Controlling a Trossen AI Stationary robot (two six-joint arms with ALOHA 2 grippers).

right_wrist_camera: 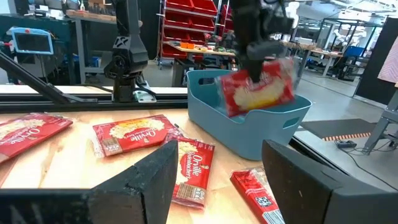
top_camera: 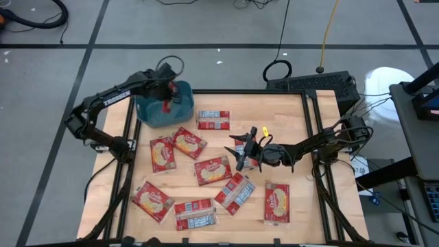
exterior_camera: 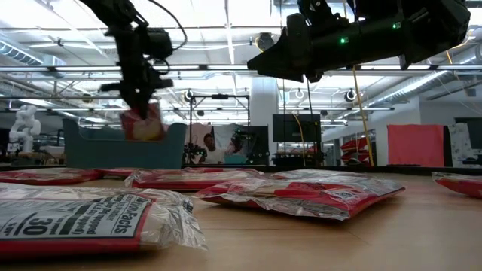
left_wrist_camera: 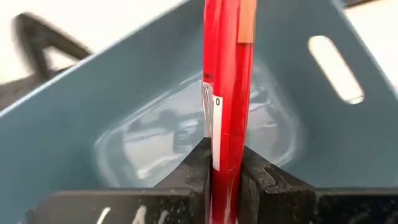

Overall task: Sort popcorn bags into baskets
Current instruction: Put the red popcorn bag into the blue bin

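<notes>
— While the left gripper (top_camera: 167, 96) hangs over the teal basket (top_camera: 152, 113) at the table's far left corner, what is it carrying?

— One popcorn bag (right_wrist_camera: 258, 87), pinched edge-on between its fingers (left_wrist_camera: 198, 165) and hanging down so that its lower end sits just inside the basket's rim. The left wrist view looks straight past the bag's red edge (left_wrist_camera: 227, 93) to the basket's glossy blue floor.

— And the other arm?

— The right gripper (top_camera: 245, 152) is high over the middle of the table, jaws spread wide with nothing between them. A bag (top_camera: 241, 147) lies on the table beneath it.

— How does the surface look?

— A pale wooden table (top_camera: 295, 151) in a black frame, with loose bags scattered across it: one near the basket showing its pale printed face (top_camera: 213, 120), two picture-side up left of centre (top_camera: 162, 154) (top_camera: 188, 143), one in the middle (top_camera: 212, 170), and four along the near edge (top_camera: 152, 201) (top_camera: 195, 214) (top_camera: 235, 193) (top_camera: 277, 203).

— What about the room?

— Grey floor marked with dark tape lines, cables trailing across it, and a large black case just past the table's far edge. From table height there are ceiling strip lights, a white pillar (exterior_camera: 263, 113), a red panel (exterior_camera: 416, 144) and a person (exterior_camera: 215, 147) seated well behind. Red shelving (right_wrist_camera: 193, 22) and workbenches stand beyond the basket in the right wrist view.
</notes>
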